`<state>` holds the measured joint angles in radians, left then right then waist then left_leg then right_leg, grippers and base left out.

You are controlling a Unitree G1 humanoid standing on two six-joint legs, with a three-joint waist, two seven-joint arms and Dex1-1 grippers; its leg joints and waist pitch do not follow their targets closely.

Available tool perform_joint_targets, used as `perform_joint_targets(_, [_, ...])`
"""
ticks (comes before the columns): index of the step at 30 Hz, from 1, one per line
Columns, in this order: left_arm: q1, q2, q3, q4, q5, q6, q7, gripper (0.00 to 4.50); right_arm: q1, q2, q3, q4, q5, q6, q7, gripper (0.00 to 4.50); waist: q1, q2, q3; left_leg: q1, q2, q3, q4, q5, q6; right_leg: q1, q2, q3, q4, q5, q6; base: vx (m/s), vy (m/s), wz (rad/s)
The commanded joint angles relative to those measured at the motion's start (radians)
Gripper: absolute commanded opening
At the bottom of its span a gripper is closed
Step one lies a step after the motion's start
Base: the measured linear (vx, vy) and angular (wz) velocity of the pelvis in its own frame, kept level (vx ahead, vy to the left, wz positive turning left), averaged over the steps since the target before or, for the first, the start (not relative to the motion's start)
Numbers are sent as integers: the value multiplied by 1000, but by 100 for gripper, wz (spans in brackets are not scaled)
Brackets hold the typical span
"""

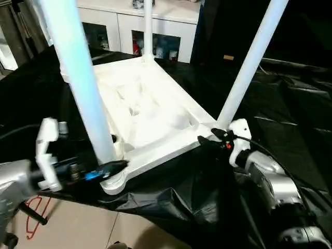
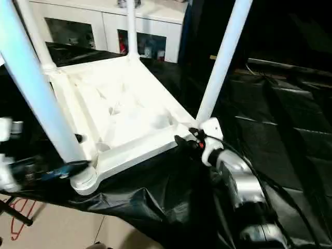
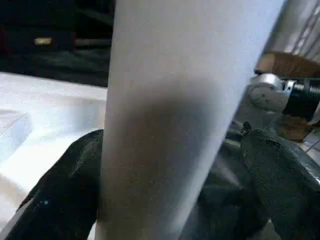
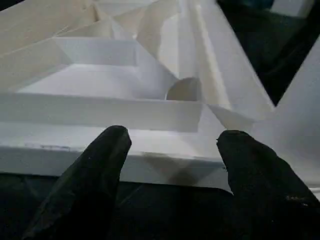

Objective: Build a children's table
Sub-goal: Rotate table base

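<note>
The children's table lies upside down on a worktop draped in black sheeting, its ribbed underside facing up. Legs stand in all four corner sockets: the near-left leg, the near-right leg and two far legs. The fourth corner shows plainly in the right eye view. A white cabinet with glass doors stands behind.

The left hand sits low on the near-left leg just above its socket. In the left wrist view its black fingers stand wide apart on either side of the tube, not visibly pinching it. The right hand is at the near-right corner, its fingers parted, pointing at the tabletop's edge and not closed on anything.

The whole piece looks like hollow moulded plastic: probably light, fairly stiff in the ribbed top, and smooth enough to slip in rubber fingers. The tapered legs would give long leverage, so gripping near the sockets seems safest. For turning it over, the rim ribs likely offer a better hold than the round tubes.
</note>
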<state>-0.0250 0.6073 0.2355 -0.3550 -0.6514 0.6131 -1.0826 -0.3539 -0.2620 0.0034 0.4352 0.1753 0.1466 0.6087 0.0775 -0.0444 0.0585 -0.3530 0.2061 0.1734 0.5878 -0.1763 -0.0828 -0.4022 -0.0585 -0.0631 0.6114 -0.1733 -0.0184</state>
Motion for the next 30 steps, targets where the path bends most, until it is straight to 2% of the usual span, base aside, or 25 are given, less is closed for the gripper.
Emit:
perform_joint_targets(1, [-43, -33, -56, 11, 10, 3, 21, 448, -4, -15, -11, -35, -22, 19, -31, 327, -2, 21, -53, 13, 17, -8, -79, -360, -31, 30, -58, 45, -93, -443, -105, 0, 0, 0])
perform_joint_targets(2, [-50, -39, -60, 13, 10, 5, 25, 448, -5, -16, -13, -36, -23, 20, -34, 327, -1, 26, -54, 18, 17, -6, -76, -360, -35, 27, -59, 46, -93, -425, -111, 0, 0, 0])
perform_joint_targets(4, [-96, -72, -101, 33, 18, 15, 49, 448, -4, -15, -27, -49, -24, 50, -65, 327, 0, 23, -55, 15, 16, -6, -76, -350, -33, 32, -58, 46, -90, -408, -113, 0, 0, 0])
perform_joint_targets(5, [-107, -77, -115, 40, 21, 14, 56, 448, -4, -15, -29, -47, -30, 57, -80, 327, 1, 29, -56, 15, 16, -7, -76, -347, -36, 33, -58, 46, -89, -392, -114, 0, 0, 0])
perform_joint_targets(7, [-128, -92, -141, 55, 26, 5, 69, 448, -4, -18, -26, -44, -54, 45, -118, 327, 4, 26, -57, 14, 15, -6, -75, -340, -36, 34, -58, 45, -87, -383, -119, 0, 0, 0])
perform_joint_targets(8, [-138, -100, -153, 59, 31, 4, 77, 448, -7, -12, -40, -46, -48, 40, -139, 327, 5, 31, -57, 14, 13, -6, -74, -335, -38, 34, -57, 45, -87, -383, -117, 0, 0, 0])
perform_joint_targets(9, [-148, -109, -165, 65, 34, 6, 81, 448, -11, -5, -61, -53, -38, 29, -165, 327, 5, 27, -58, 14, 14, -5, -74, -329, -37, 35, -58, 45, -87, -379, -115, 0, 0, 0])
perform_joint_targets(11, [-161, -122, -180, 72, 34, 8, 83, 448, -17, 8, -104, -72, -9, 30, -205, 327, 5, 33, -60, 14, 13, -5, -73, -323, -38, 35, -58, 45, -86, -369, -113, 0, 0, 0])
perform_joint_targets(15, [-171, -135, -202, 87, 44, -2, 88, 448, -20, 14, -149, -92, 17, 51, -249, 327, 3, 32, -60, 11, 12, -4, -73, -311, -33, 39, -56, 44, -85, -360, -107, 0, 0, 0])
perform_joint_targets(16, [-175, -142, -210, 88, 44, -12, 92, 448, -21, 3, -144, -80, 4, 78, -259, 327, 2, 36, -59, 12, 11, -4, -72, -308, -32, 38, -55, 43, -86, -366, -104, 0, 0, 0])
perform_joint_targets(19, [-192, -156, -227, 94, 38, -17, 91, 448, -24, -16, -94, -22, -43, 102, -246, 327, 3, 37, -60, 12, 10, -4, -70, -309, -34, 38, -55, 42, -88, -372, -110, 0, 0, 0])
perform_joint_targets(20, [-195, -158, -232, 93, 34, -14, 88, 448, -25, -15, -79, -8, -50, 103, -234, 327, 2, 35, -58, 8, 9, -4, -71, -314, -33, 40, -56, 41, -89, -383, -110, 0, 0, 0])
perform_joint_targets(21, [-197, -159, -235, 93, 31, -12, 87, 448, -25, -13, -70, -1, -53, 103, -226, 327, 2, 35, -59, 10, 9, -4, -70, -317, -32, 40, -57, 41, -90, -390, -108, 0, 0, 0])
perform_joint_targets(22, [-202, -164, -249, 81, 18, 3, 82, 448, -35, 2, -58, 22, -44, 108, -201, 327, 1, 30, -59, 9, 10, -4, -69, -317, -29, 40, -58, 41, -91, -399, -107, 0, 0, 0])
perform_joint_targets(23, [-203, -167, -253, 76, 13, 9, 82, 448, -39, 7, -51, 30, -44, 109, -194, 327, 2, 34, -59, 9, 11, -4, -70, -311, -26, 38, -60, 42, -90, -397, -111, 0, 0, 0])
perform_joint_targets(24, [-210, -179, -270, 68, 7, 17, 85, 448, -56, 21, -27, 61, -59, 97, -184, 327, 2, 33, -60, 8, 13, -5, -70, -304, -26, 39, -60, 42, -87, -386, -120, 0, 0, 0])
perform_joint_targets(28, [-223, -192, -291, 69, 8, 23, 86, 448, -79, 38, -16, 92, -64, 91, -183, 327, 3, 32, -59, 7, 14, -4, -70, -289, -29, 42, -59, 43, -83, -357, -128, 0, 0, 0])
perform_joint_targets(29, [-223, -192, -291, 69, 8, 23, 86, 448, -79, 38, -16, 92, -64, 91, -183, 327, 3, 30, -59, 9, 14, -4, -70, -287, -29, 41, -60, 44, -82, -356, -128, 0, 0, 0])
perform_joint_targets(30, [-242, -205, -319, 72, -3, 44, 81, 448, -113, 58, -3, 129, -61, 82, -171, 327, 1, 26, -60, 6, 14, -4, -70, -279, -29, 43, -61, 44, -79, -354, -131, 0, 0, 0])
